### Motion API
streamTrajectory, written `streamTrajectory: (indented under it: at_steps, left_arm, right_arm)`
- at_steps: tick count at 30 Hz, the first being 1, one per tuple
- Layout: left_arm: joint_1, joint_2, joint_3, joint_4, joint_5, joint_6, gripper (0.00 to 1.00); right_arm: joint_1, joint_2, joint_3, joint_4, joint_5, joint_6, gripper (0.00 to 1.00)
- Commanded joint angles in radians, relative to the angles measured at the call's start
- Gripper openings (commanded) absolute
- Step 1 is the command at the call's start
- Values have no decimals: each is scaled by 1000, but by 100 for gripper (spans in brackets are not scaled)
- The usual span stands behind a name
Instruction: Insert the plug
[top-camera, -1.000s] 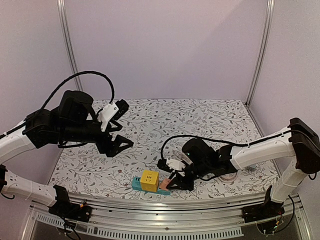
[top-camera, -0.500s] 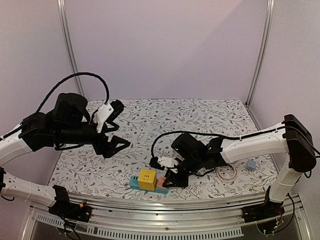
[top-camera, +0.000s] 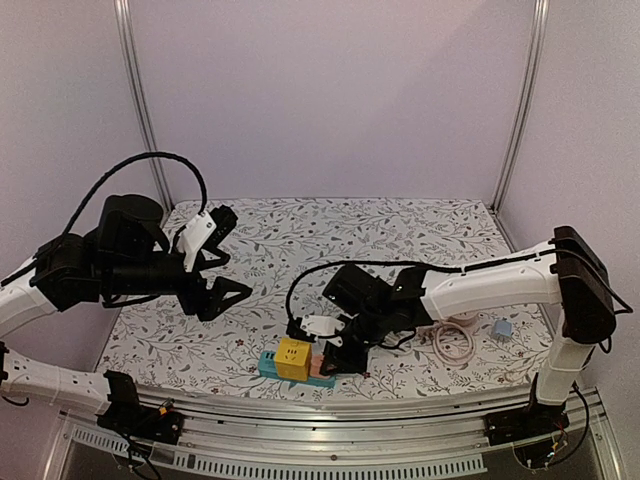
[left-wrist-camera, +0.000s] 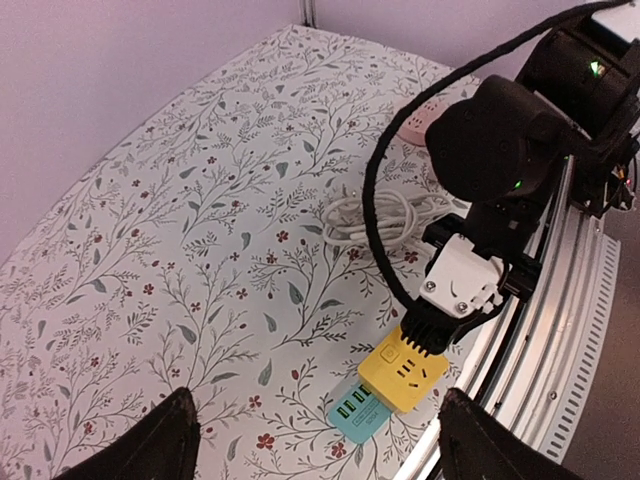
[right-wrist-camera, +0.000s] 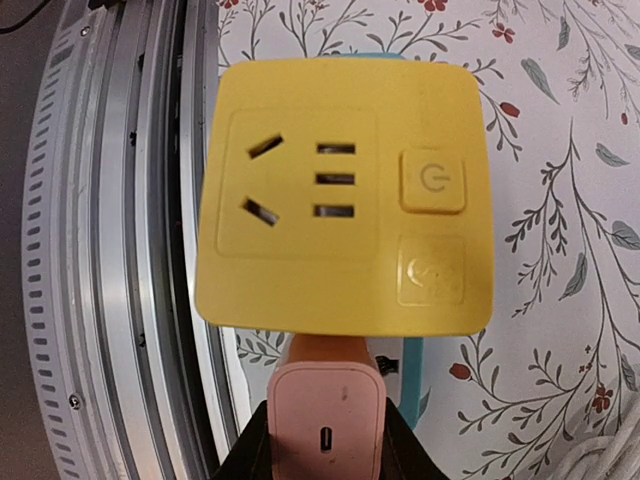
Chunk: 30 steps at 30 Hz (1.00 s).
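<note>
A yellow cube socket (top-camera: 293, 359) sits on a teal base (top-camera: 268, 363) near the table's front edge. It also shows in the left wrist view (left-wrist-camera: 405, 371) and fills the right wrist view (right-wrist-camera: 345, 195). My right gripper (top-camera: 332, 357) is shut on a pink plug (right-wrist-camera: 324, 425), which is pressed against the cube's side. My left gripper (top-camera: 222, 268) is open and empty, raised above the table to the left of the cube. Its dark fingertips (left-wrist-camera: 150, 445) frame the left wrist view.
A coiled white cable (left-wrist-camera: 385, 215) lies behind the cube. A pink coiled cable (top-camera: 455, 345) and a small blue-grey adapter (top-camera: 501, 328) lie at the right. The metal front rail (top-camera: 330, 408) runs to the left of the cube in the right wrist view (right-wrist-camera: 120, 250).
My right gripper has moved slightly left with the pink plug, keeping it against the yellow cube. My left arm has drawn back slightly to the left.
</note>
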<state>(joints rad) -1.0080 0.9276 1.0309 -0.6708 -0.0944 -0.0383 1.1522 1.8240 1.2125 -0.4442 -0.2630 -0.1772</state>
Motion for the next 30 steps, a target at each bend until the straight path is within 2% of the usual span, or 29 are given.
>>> streamTrajectory:
  at_steps: [1, 30]
  left_arm:
    - [-11, -12, -16, 7, -8, -10, 82]
    - [-8, -30, -47, 4, -17, 8, 82]
  right_arm:
    - [9, 58, 28, -92, 46, -17, 0]
    - [35, 255, 149, -280, 117, 1, 0]
